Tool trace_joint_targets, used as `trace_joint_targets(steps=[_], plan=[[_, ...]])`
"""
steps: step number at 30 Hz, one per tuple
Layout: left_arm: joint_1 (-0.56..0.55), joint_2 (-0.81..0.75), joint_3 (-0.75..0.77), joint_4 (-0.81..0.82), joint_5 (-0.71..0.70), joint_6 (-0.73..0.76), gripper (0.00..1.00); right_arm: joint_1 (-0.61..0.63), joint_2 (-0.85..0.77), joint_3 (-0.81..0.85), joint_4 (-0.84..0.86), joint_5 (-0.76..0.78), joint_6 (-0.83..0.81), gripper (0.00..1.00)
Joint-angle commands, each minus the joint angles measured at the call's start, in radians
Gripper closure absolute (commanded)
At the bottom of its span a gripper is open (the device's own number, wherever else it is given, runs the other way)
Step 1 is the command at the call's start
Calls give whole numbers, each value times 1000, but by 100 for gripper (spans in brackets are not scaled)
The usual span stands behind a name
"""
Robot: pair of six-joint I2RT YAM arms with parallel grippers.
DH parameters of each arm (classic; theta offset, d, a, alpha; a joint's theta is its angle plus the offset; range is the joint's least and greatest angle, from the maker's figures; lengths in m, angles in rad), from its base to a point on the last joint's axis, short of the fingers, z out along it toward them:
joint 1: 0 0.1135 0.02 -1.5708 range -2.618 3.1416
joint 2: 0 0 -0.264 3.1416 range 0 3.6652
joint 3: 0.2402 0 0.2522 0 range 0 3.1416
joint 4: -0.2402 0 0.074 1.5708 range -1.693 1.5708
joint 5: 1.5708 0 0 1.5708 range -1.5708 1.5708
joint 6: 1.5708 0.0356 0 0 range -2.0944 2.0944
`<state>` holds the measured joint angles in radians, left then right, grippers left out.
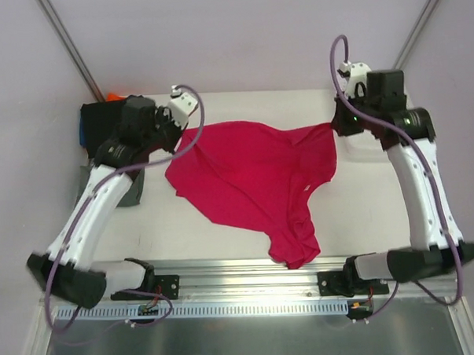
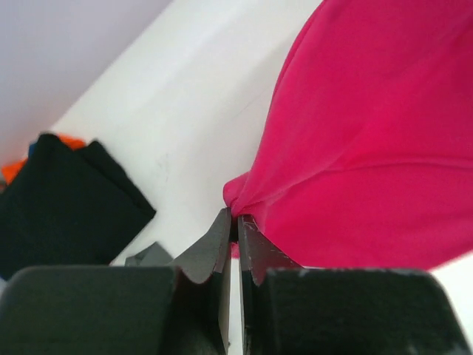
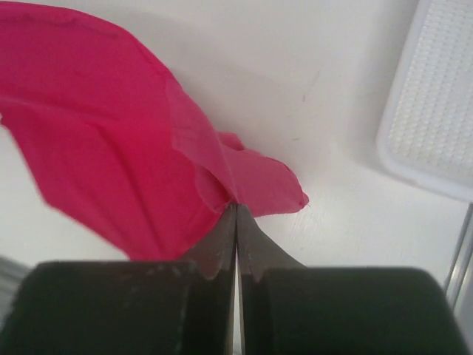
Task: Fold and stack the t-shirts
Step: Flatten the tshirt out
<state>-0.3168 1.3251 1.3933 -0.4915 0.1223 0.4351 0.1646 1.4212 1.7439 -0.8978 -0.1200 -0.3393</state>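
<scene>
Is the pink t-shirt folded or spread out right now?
Spread, not folded: the pink t-shirt is stretched open between the left gripper and right gripper, each shut on a bunched edge.

Your left arm (image 1: 104, 199) covers most of the folded stack (image 1: 99, 120); of the orange shirt (image 1: 114, 96) and blue shirt (image 1: 82, 135) you see only slivers; the mesh basket (image 3: 436, 96) runs off the right wrist view; the crimson-pink shirt (image 2: 362, 140) off the left wrist view.

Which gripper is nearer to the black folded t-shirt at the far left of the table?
Left. The left gripper pinches a corner of the crimson-pink t-shirt close beside the black folded t-shirt. The right gripper pinches the opposite corner, far from it.
</scene>
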Motion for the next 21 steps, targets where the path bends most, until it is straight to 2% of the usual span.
trace_joint_targets(steps=[1, 2, 5, 8, 11, 13, 15, 18, 21], plan=[[-44, -252, -76, -47, 71, -24, 100, 12, -175, -63, -128, -116, 75, 100], [-51, -288, -86, -59, 77, -45, 100, 16, -261, -81, -138, -131, 77, 100], [-79, -400, -88, -67, 37, -73, 100, -2, -384, -61, -147, -74, 33, 100], [-80, -434, -15, -49, -91, -41, 100, -94, -409, 43, -124, 21, -7, 100], [-79, -406, 119, 0, -199, 29, 100, -123, -424, 201, -38, 87, -75, 100], [-77, -370, 230, 14, -233, 48, 100, -122, -381, 374, -52, 112, -69, 100], [-59, -316, 303, 37, -306, 28, 100, -134, -361, 443, -49, 172, -38, 99], [-1, -215, 401, 54, -352, 25, 100, -149, -344, 410, 26, 215, -32, 100], [79, -105, 475, 53, -322, 14, 100, -151, -277, 361, 85, 189, -15, 100]])
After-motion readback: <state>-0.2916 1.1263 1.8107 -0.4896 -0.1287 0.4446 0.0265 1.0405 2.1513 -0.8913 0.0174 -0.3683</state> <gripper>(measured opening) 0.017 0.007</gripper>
